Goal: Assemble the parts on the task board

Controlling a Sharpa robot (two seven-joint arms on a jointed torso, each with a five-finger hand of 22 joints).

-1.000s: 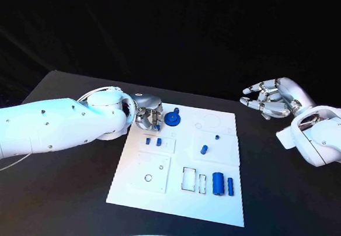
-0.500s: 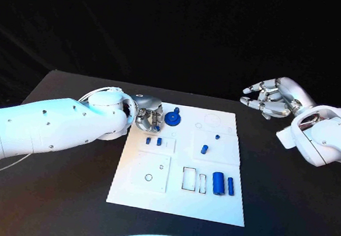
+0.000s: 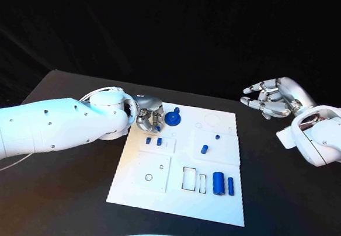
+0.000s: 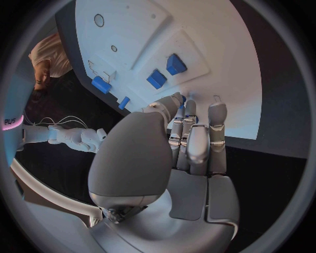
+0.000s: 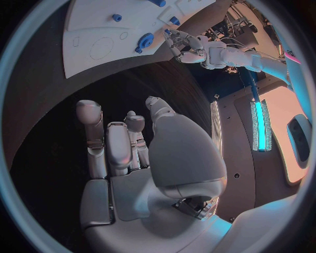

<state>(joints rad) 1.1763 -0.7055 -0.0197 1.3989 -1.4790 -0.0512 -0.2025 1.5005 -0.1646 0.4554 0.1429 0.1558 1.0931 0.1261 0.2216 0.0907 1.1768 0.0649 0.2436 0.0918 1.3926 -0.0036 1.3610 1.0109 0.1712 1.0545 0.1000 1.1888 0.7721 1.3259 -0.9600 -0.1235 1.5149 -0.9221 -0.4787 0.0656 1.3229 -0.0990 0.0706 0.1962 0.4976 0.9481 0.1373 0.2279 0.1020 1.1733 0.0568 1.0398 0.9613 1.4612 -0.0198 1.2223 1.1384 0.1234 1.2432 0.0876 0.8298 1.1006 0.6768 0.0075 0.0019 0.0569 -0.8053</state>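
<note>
The white task board [image 3: 177,198] lies mid-table. My left hand [image 3: 147,118] stands fingers-down at its far left corner, against a blue round part [image 3: 173,118]. In the left wrist view the left hand [image 4: 187,137] has straight, close fingers, and a sliver of blue [image 4: 184,97] shows between thumb and fingertip; a grip cannot be made out. Two small blue pieces [image 3: 153,141], a peg [image 3: 217,138], a short piece [image 3: 204,150] and two cylinders [image 3: 217,183] lie on the board. My right hand [image 3: 271,99] hovers off the board at the far right, fingers apart and holding nothing.
Bare black table [image 3: 293,217] surrounds the board. Two empty rectangular slots [image 3: 189,178] sit beside the cylinders, and a small round hole [image 3: 147,177] is in the near left plate. The right wrist view shows the board [image 5: 99,31] and the round part [image 5: 145,40] far off.
</note>
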